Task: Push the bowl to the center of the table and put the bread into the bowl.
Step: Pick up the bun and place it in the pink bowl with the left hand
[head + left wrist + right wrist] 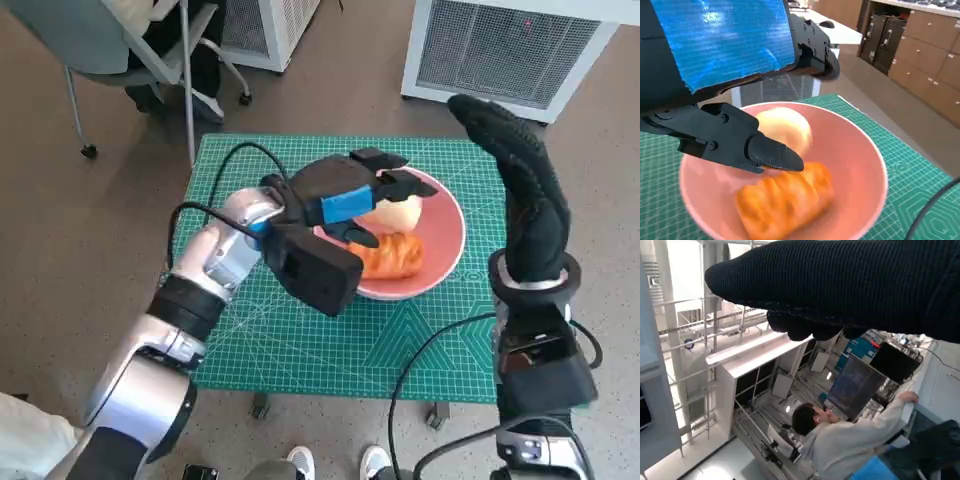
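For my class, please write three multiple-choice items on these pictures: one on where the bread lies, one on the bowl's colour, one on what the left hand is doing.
1. Where is the bread?
A. In the bowl
B. On the mat beside the bowl
C. On the floor

2. What colour is the bowl?
A. Blue
B. Pink
C. White

3. What does the left hand do?
A. Grips the bowl's rim
B. Lies flat on the mat
C. Hovers over the bowl, holding nothing

Key: 1 A, the bread lies inside the bowl beside a pale bun. 2 B, its wall is pink. 3 C, the left hand has its fingers apart above the bread.

Bread [388,257] in bowl [446,262], on table [300,340]
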Tool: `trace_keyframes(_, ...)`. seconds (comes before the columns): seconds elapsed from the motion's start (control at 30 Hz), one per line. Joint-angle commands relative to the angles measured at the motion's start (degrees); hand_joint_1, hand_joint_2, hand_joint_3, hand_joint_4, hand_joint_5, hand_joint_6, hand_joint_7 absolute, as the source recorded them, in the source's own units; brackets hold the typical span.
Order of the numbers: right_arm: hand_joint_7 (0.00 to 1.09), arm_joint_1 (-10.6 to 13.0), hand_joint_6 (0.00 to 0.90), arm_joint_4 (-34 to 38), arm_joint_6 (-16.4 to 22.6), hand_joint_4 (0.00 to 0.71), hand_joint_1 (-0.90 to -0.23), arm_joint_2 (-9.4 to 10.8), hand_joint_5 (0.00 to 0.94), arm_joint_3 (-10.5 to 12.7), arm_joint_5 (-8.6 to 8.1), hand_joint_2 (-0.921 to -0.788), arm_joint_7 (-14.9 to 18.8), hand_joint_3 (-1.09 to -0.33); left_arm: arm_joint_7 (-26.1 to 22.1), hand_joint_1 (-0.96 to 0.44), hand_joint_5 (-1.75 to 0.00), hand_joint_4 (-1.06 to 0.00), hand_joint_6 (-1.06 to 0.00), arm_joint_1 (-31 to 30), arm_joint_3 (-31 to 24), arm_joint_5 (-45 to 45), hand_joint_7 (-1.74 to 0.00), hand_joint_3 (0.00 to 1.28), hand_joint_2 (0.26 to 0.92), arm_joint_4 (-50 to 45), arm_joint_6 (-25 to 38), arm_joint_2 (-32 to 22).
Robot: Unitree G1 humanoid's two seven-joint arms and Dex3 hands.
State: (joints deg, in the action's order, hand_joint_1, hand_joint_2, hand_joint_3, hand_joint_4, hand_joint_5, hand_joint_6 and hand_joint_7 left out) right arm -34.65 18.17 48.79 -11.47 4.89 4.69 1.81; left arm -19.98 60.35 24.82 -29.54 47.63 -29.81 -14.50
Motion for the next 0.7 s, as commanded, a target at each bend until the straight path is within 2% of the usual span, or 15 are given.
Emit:
trace_keyframes(0.03,0.67,2.0,-0.001,-1.3,-1.1,0.281,-0.570,-0.8,0.002,0.7,0.55,-0.921,-0.5,-0.740,1.2,-0.37,0.00,0.00,-0.19,1.0,-1.2,1.5,-0.05,0.06,0.921,1.1,-2.4,0.2)
trace_keyframes(0.27,0.67,2.6,-0.001,-2.2,-1.6,0.281,-0.572,-1.3,0.002,1.4,0.68,-0.921,-0.6,-0.742,1.2,-0.39,-0.02,-0.04,-0.24,-1.6,-7.5,10.1,-0.07,0.09,0.921,0.6,-4.8,0.9)
trace_keyframes(0.53,0.67,2.2,-0.001,-2.8,-2.2,0.275,-0.561,-1.6,0.000,1.3,-1.01,-0.921,0.1,-0.748,0.5,-0.36,-0.10,-0.27,-0.38,-6.2,-16.3,23.8,-0.14,0.19,0.921,-2.9,-8.3,3.5)
trace_keyframes(0.57,0.67,2.2,-0.001,-2.9,-2.4,0.275,-0.559,-1.7,0.000,1.3,-1.28,-0.921,0.2,-0.748,0.1,-0.35,-0.10,-0.28,-0.38,-6.9,-17.1,25.4,-0.17,0.20,0.921,-3.8,-8.1,3.9)
trace_keyframes(0.63,0.67,2.2,-0.001,-3.5,-2.8,0.274,-0.554,-1.8,0.000,1.2,-2.12,-0.921,0.7,-0.749,-0.6,-0.34,-0.12,-0.31,-0.30,-8.6,-18.8,29.0,-0.37,0.22,0.921,-6.6,-7.0,4.9)
trace_keyframes(0.7,0.67,2.1,-0.001,-4.1,-3.5,0.275,-0.545,-1.8,0.000,1.1,-3.13,-0.921,1.2,-0.751,-1.0,-0.33,-0.17,-0.31,-0.18,-10.8,-20.3,32.5,-0.64,0.25,0.921,-10.4,-5.4,5.9)
